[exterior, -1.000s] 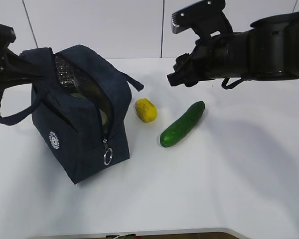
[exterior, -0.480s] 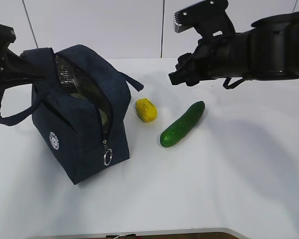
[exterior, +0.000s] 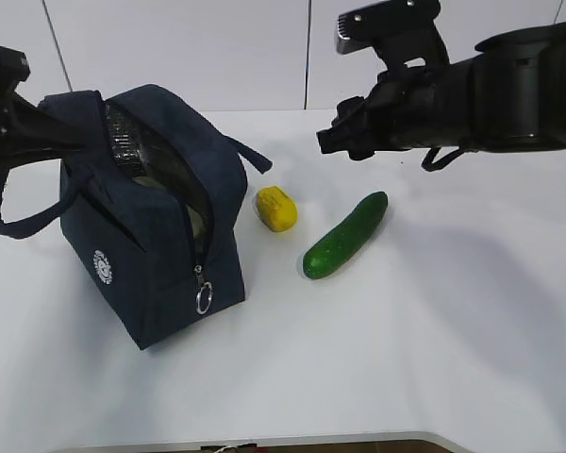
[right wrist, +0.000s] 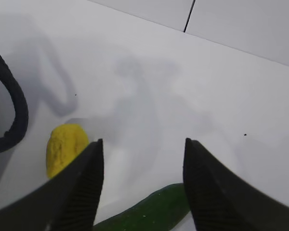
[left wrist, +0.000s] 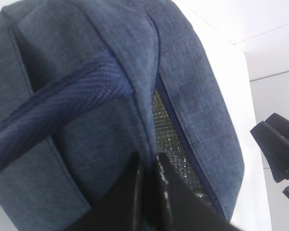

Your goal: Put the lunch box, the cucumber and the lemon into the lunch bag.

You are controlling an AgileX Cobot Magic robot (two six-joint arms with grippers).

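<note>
The navy lunch bag (exterior: 156, 226) stands at the left with its top zipper open and silver lining (left wrist: 176, 139) showing. A pale shape (exterior: 196, 223) shows inside the opening; I cannot tell if it is the lunch box. My left gripper (exterior: 75, 135) is shut on the fabric edge of the bag's opening (left wrist: 149, 166). The yellow lemon (exterior: 276, 209) and the green cucumber (exterior: 345, 235) lie on the table right of the bag. My right gripper (exterior: 332, 142) hangs open and empty above them (right wrist: 143, 144), with the lemon (right wrist: 65, 147) at its left finger and the cucumber (right wrist: 151, 211) below.
The white table (exterior: 434, 311) runs to a white wall behind. The bag's strap handle (exterior: 9, 222) loops out to the left; the other strap (right wrist: 17, 113) shows at the left of the right wrist view. A silver ring pull (exterior: 204, 298) hangs on the bag's front.
My right gripper has turned slightly in place. The left gripper, bag, lemon and cucumber have not moved.
</note>
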